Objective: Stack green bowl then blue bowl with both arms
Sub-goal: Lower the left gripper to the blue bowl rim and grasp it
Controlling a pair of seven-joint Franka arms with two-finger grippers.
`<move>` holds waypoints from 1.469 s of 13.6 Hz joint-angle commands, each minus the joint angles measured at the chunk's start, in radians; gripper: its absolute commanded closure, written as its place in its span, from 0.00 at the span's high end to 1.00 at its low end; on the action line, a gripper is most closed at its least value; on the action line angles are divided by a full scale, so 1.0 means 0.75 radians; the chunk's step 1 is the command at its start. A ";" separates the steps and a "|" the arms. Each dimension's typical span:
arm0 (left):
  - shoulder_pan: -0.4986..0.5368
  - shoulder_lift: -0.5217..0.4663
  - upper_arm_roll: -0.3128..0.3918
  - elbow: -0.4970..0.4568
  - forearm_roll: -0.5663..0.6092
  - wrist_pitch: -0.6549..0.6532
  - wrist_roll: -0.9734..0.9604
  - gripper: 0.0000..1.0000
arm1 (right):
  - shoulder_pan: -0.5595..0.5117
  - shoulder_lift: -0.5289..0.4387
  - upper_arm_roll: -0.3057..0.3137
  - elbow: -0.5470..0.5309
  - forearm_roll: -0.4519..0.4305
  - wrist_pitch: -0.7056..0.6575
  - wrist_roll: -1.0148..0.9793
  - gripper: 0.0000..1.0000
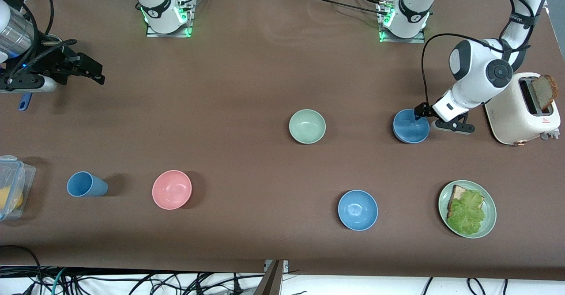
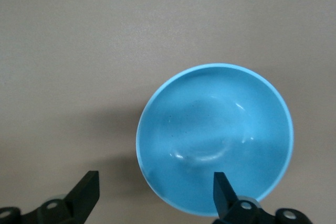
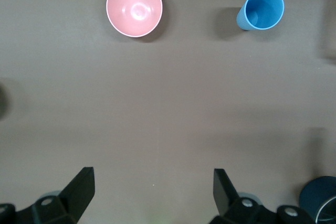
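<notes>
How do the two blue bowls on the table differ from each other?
The blue bowl beside the toaster is a duller, darker blue; the other blue bowl is brighter. The dull one lies farther from the front camera, with the open left gripper at its rim; nothing is at the bright one. Both are small, round, upright and empty.

A brown table [image 1: 247, 65] held several items. A pink bowl [image 1: 171, 189] sat beside a blue cup [image 1: 86, 184] standing upright, toward the right arm's end. A clear plastic container [image 1: 13, 184] stood at that edge. A sky-blue bowl [image 1: 357, 209] sat beside a green plate [image 1: 489, 211] with bread and lettuce [image 1: 467, 211]. A cream toaster [image 1: 516, 118] held one bread slice [image 1: 544, 91].
</notes>
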 commanded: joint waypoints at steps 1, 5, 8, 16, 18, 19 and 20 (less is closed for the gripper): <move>0.013 0.068 -0.001 0.011 0.023 0.055 0.010 0.83 | -0.024 0.012 0.026 0.028 -0.020 -0.031 -0.023 1.00; 0.015 0.101 0.003 0.025 0.019 0.059 -0.001 0.13 | -0.034 0.007 -0.017 0.030 -0.004 -0.046 -0.027 1.00; 0.043 0.111 0.005 0.042 0.009 0.057 0.001 0.00 | -0.028 0.018 -0.019 0.058 -0.004 -0.027 0.003 1.00; 0.023 0.068 -0.015 0.398 -0.048 -0.459 -0.082 0.00 | -0.018 0.044 -0.009 0.087 -0.014 -0.036 -0.007 1.00; 0.003 0.077 -0.107 0.564 -0.071 -0.672 -0.243 0.00 | -0.018 0.044 -0.009 0.087 -0.010 -0.038 -0.003 1.00; -0.006 0.081 -0.170 0.612 -0.071 -0.728 -0.372 0.00 | -0.018 0.044 -0.009 0.087 -0.016 -0.038 -0.003 1.00; -0.022 0.089 -0.246 0.630 -0.071 -0.736 -0.509 0.00 | -0.018 0.044 -0.009 0.087 -0.014 -0.038 -0.003 1.00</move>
